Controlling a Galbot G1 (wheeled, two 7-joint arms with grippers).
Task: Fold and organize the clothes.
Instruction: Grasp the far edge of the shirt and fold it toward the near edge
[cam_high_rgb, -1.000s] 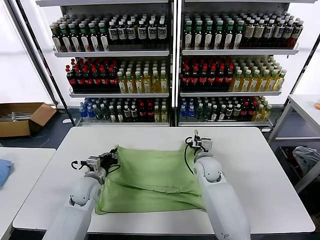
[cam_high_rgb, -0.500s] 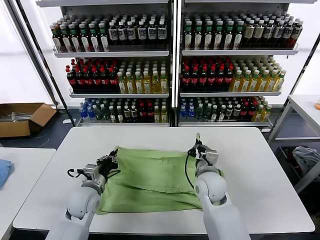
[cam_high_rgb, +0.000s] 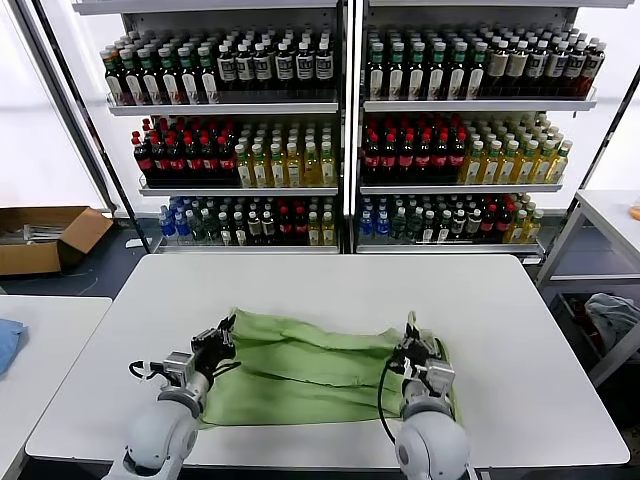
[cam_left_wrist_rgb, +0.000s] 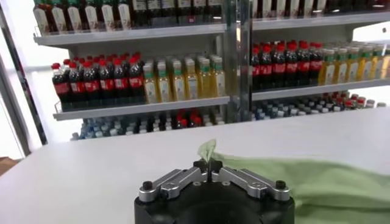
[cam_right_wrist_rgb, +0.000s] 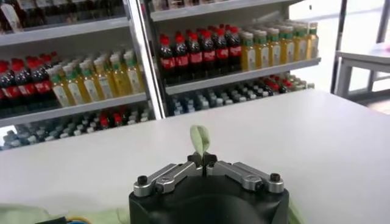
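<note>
The clothes are one light green shirt (cam_high_rgb: 310, 370) lying folded across the near half of the white table (cam_high_rgb: 330, 285). My left gripper (cam_high_rgb: 222, 335) is shut on the shirt's far left corner, and a green tip (cam_left_wrist_rgb: 207, 150) pokes out between its fingers in the left wrist view. On the right side my right gripper (cam_high_rgb: 413, 342) is shut on the far right corner, with a green tip (cam_right_wrist_rgb: 199, 139) standing up from its fingers. Both held corners sit over the near half of the table. The shirt's printed front is hidden.
Shelves of bottles (cam_high_rgb: 345, 140) stand behind the table. A second table (cam_high_rgb: 40, 340) with a blue cloth (cam_high_rgb: 6, 342) is at the left, a cardboard box (cam_high_rgb: 45, 235) on the floor beyond it. A grey-blue bundle (cam_high_rgb: 612, 318) lies under the table at the right.
Both grippers have pulled the shirt's far edge toward me, from the table's middle to its near half. The visible green area has become shorter front to back.
</note>
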